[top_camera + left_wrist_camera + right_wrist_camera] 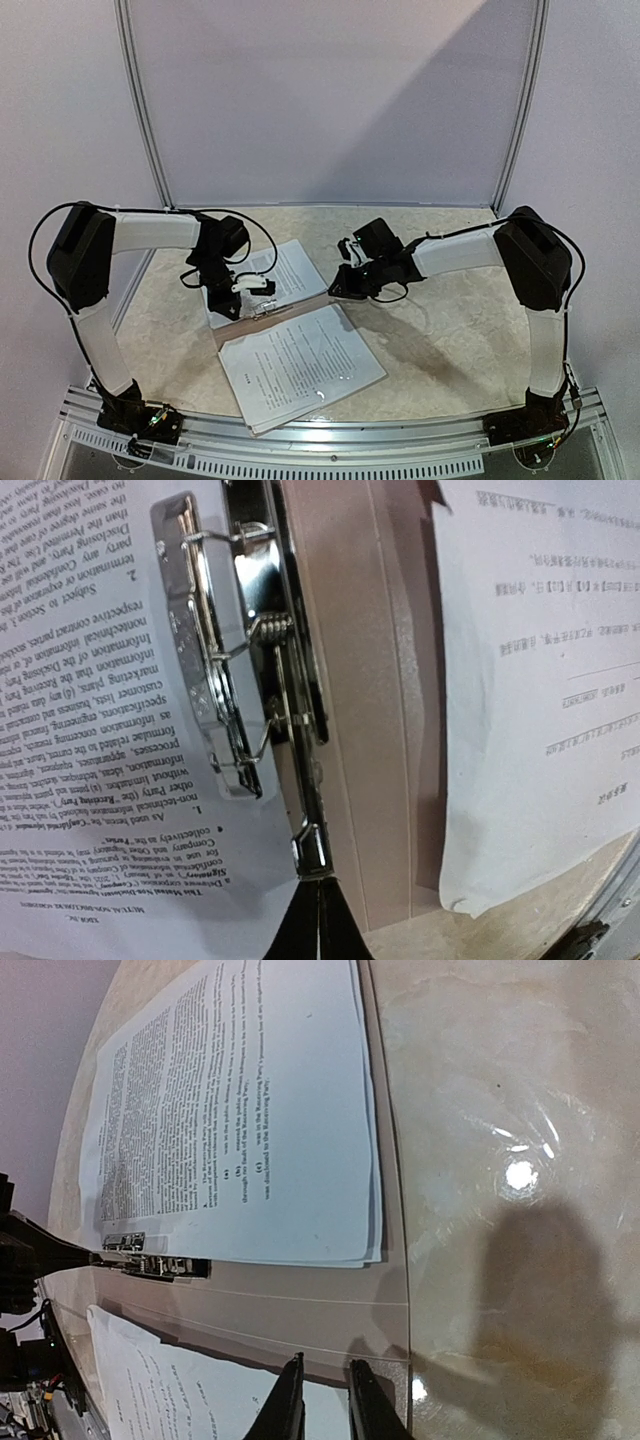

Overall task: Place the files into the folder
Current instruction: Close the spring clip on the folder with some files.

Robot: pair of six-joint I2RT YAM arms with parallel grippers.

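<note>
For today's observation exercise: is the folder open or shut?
Open. The folder lies spread flat, its metal clip exposed, with printed sheets on both sides of the spine.

White arm links (150, 232), black joints (80, 255), thin black cables (31, 250).

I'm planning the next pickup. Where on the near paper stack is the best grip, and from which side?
Take the near stack by its far-left corner, which juts past the folder edge over the table in the left wrist view. Come in low from the left: a finger can probably slide under there, while elsewhere the sheets seem to lie flat on the folder.
</note>
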